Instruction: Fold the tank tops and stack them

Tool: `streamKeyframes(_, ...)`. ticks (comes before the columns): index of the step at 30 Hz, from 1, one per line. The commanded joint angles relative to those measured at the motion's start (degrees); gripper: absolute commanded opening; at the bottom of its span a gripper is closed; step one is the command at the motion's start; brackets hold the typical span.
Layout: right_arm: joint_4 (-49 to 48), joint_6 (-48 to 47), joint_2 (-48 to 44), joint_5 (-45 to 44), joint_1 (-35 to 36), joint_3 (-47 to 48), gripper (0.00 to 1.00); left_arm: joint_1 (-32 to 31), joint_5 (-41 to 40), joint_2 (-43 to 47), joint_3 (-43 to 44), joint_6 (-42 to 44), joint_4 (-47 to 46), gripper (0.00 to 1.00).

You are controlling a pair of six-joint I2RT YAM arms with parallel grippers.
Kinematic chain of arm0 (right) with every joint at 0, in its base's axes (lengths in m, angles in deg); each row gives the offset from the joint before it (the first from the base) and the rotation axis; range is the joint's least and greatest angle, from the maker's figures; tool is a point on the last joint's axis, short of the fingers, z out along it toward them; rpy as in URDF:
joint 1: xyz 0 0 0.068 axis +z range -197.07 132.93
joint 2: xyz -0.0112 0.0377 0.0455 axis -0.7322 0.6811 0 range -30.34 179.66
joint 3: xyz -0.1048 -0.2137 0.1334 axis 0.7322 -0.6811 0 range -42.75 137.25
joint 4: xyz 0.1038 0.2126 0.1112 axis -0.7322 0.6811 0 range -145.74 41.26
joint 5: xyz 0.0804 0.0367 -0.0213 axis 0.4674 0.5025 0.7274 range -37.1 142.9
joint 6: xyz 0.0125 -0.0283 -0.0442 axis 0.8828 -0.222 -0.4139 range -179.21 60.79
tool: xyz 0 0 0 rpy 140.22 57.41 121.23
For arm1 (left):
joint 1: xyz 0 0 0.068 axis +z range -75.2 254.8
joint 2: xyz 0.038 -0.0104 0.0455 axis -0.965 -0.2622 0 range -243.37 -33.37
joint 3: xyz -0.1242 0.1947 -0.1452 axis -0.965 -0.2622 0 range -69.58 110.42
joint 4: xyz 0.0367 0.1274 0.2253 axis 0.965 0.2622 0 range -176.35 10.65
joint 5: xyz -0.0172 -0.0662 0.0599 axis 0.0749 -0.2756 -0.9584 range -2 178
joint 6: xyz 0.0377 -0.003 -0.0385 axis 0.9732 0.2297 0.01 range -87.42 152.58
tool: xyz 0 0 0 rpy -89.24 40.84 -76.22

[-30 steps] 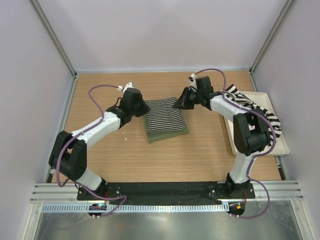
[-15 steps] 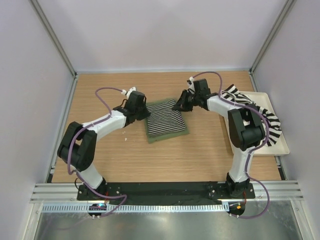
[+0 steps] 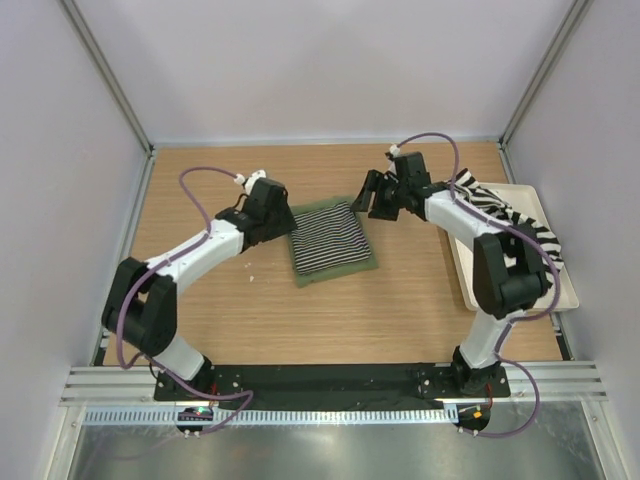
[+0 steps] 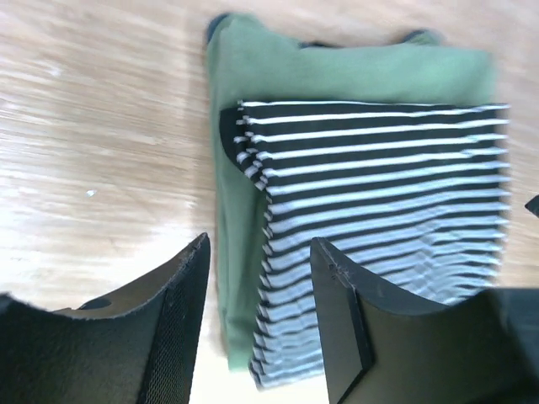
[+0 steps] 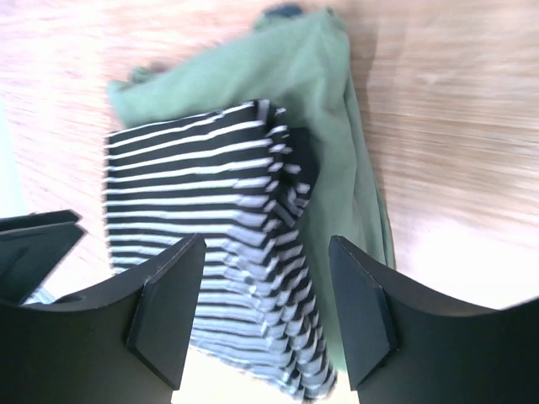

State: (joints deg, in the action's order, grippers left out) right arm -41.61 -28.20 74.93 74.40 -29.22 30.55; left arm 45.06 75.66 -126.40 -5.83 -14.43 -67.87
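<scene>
Near the middle of the table [image 3: 400, 310], a little toward the far edge: pinstripe top [image 3: 330, 238], folded to a small rectangle, flat upon the folded olive top [image 3: 338, 270]. Laid so, most probably, to build the stack: smaller piece on the larger one, with a green border showing on several sides. Not fully square to the table edges; turned slightly.

Left gripper [image 4: 259, 252] by the far left corner of the stack, right gripper [image 5: 268, 252] by the far right corner. Both with jaws apart, moderately wide, holding nothing: cloth only below the gap, none between the fingers. Probably the step of setting this top on the stack, with one gripper at each side to keep the fold flat.

Broad-stripe top [image 3: 510, 215] not yet folded: bunched on the tray [image 3: 560, 300] at the right edge of the table, reaching to or over the tray's far left corner; cannot tell which. Likely the next one to fetch.

Open room: bare wood along the near edge, at the left of the stack, and between stack and tray. Less room toward the far edge and at the right edge, crowded there by tray and right arm. For spreading the third top, seemingly best the near middle of the table. To watch: the loose green hem at the near side of the stack, easy to catch with a fingertip.
</scene>
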Motion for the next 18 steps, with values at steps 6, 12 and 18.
streamKeyframes(6,0.4,-2.9,-15.8,1.8,3.1,-4.5,0.49,-0.9,15.2,11.3,0.5,-1.8,1.2,0.41)
streamKeyframes(12,-10.7,3.0,-13.3,14.6,3.0,-13.1,0.17,-1.1,23.9,8.8,-5.5,-6.5,-8.1,0.29)
streamKeyframes(18,-25.1,7.7,-5.3,19.9,1.0,-22.6,0.09,-1.1,24.8,4.6,-17.0,-7.0,-21.4,0.23)
